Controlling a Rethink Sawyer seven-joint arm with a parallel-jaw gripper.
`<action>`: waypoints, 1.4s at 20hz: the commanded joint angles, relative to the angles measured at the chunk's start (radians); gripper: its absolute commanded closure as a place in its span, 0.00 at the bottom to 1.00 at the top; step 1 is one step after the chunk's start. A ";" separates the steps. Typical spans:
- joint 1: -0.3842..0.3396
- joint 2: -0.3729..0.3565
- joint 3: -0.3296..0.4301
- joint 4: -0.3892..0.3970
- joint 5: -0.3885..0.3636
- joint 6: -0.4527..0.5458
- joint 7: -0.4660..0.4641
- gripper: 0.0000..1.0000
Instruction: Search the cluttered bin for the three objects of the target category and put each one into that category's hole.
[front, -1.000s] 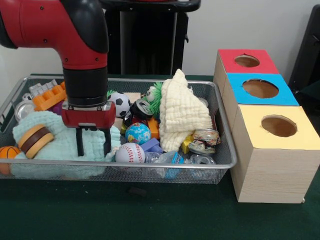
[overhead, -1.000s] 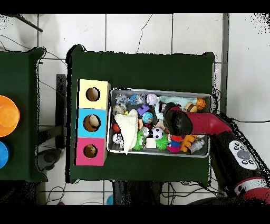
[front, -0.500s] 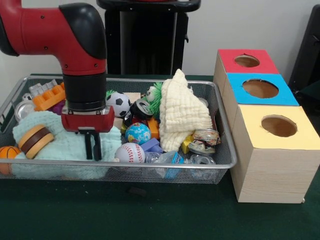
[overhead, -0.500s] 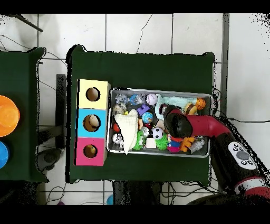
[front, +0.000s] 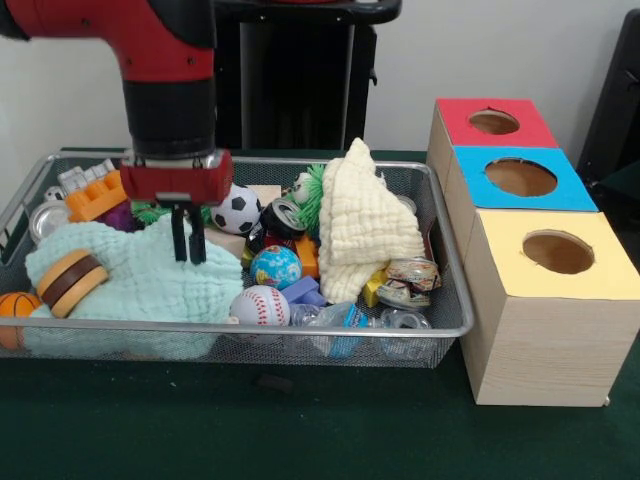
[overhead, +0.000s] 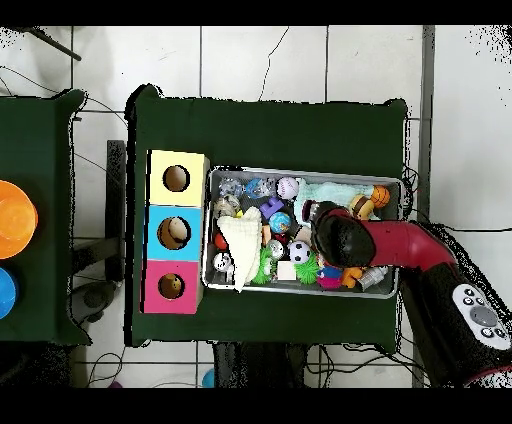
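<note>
Dark green cloth covers the table (front: 330, 430), and on it a wire-mesh bin (front: 300, 330) sits beside a row of three wooden boxes: red-topped (front: 495, 122), blue-topped (front: 520, 178) and yellow-topped (front: 556, 252), each with a round hole in its lid so that sorted items can be dropped straight in.

The bin is packed. A mint-green cloth (front: 140, 290) lies over its left part with a toy burger (front: 68, 280) resting on top, and a cream waffle-weave cloth (front: 368, 225) is heaped over the middle, so either may be hiding things underneath. Balls look like the likeliest category: a baseball (front: 260, 305) against the front rim, a globe ball (front: 275, 267) just behind it, a soccer ball (front: 238, 208) further back and a small basketball (front: 15, 305) at the left edge. Crushed cans, toy blocks and clear plastic pieces fill the rest.

The gripper (front: 187, 240) hangs over the mint-green cloth with its fingers drawn together; a peak of the cloth rises to the tips, so it appears pinched on the fabric, probably to lift it and uncover what lies below. No ball is held, and nothing rests on the box tops.
</note>
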 joint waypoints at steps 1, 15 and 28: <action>0.019 -0.288 0.099 0.107 0.183 0.334 -0.078 1.00; 0.042 -0.235 0.057 0.057 0.142 0.276 -0.071 0.00; -0.026 0.053 0.008 -0.014 -0.065 0.031 -0.112 0.00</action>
